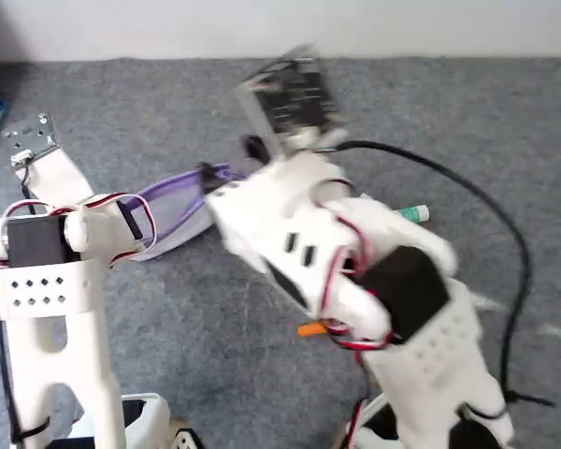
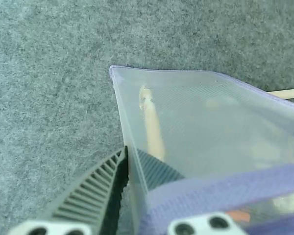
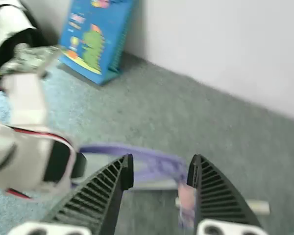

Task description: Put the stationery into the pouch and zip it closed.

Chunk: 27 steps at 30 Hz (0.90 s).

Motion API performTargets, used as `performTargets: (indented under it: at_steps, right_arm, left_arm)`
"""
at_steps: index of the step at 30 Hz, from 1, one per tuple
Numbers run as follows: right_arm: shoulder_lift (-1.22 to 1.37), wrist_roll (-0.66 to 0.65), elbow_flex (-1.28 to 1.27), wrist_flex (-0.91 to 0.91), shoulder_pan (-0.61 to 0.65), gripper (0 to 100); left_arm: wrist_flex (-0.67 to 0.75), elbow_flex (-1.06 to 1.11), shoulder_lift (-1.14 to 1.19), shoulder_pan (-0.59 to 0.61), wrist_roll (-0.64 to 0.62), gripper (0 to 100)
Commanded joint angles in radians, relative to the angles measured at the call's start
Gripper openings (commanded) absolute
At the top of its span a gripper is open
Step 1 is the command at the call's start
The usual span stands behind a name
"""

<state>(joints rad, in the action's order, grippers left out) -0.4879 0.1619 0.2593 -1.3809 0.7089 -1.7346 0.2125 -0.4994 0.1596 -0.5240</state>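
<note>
Fingers of left gripper pinch the pouch at its edge. Right gripper is spread and empty, with the pouch's purple rim seen between its fingers. Pouch lies left of centre, between the arms. One pen is inside; a marker on the right and an orange piece nearer lie outside. Judged: loading step, zip not started. Next you need the right arm on a loose item, with the left pinch held firm.

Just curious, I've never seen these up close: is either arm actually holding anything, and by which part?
The left gripper pinches the pouch by its side edge, near the purple zip band. The right gripper is open and seems empty.
</note>
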Motion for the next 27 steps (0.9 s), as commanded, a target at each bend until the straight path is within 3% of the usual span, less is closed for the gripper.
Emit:
performTargets:
  at_steps: [1,4,10,18,27]
  right_arm:
    - [-0.047,0.18,0.002,-0.228,-0.151,17.7]
    - [-0.035,0.318,-0.044,-0.395,-0.292,17.7]
    - [-0.027,0.331,-0.338,-0.414,-0.536,17.7]
    - [0.007,0.338,-0.717,-0.394,-0.65,18.0]
    - [0.131,0.338,-0.829,-0.105,-0.742,18.0]
  left_arm:
    - [-0.009,-0.019,0.02,0.005,-0.014,1]
    - [-0.008,-0.019,0.02,0.005,-0.014,1]
    - [-0.009,-0.019,0.02,0.005,-0.014,1]
    - [-0.009,-0.019,0.02,0.005,-0.014,1]
    - [-0.005,-0.019,0.026,0.005,-0.014,1]
